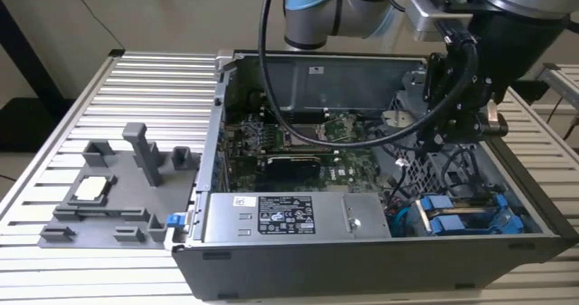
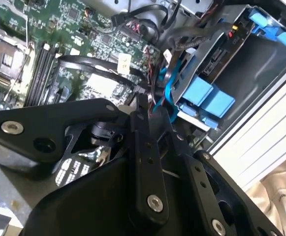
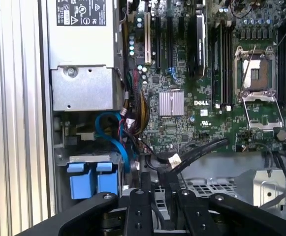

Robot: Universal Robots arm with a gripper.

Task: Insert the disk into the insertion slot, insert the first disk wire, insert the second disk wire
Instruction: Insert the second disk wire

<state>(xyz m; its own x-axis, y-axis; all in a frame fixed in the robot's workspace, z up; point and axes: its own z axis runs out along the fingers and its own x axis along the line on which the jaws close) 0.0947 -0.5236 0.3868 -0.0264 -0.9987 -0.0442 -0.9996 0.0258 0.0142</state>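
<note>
Firstly, slatted metal table (image 1: 145,81), plain in the exterior view, bearing an open computer case (image 1: 362,264). Motherboard (image 3: 182,73) inside; the first wrist view adds its socket (image 3: 255,73). Gripper (image 3: 157,169) low over the drive cage, beside a black cable (image 3: 202,150); it is slightly open. Disk (image 3: 93,179) seated in the insertion slot (image 3: 64,160), blue cable (image 3: 120,145) just beside.
</note>
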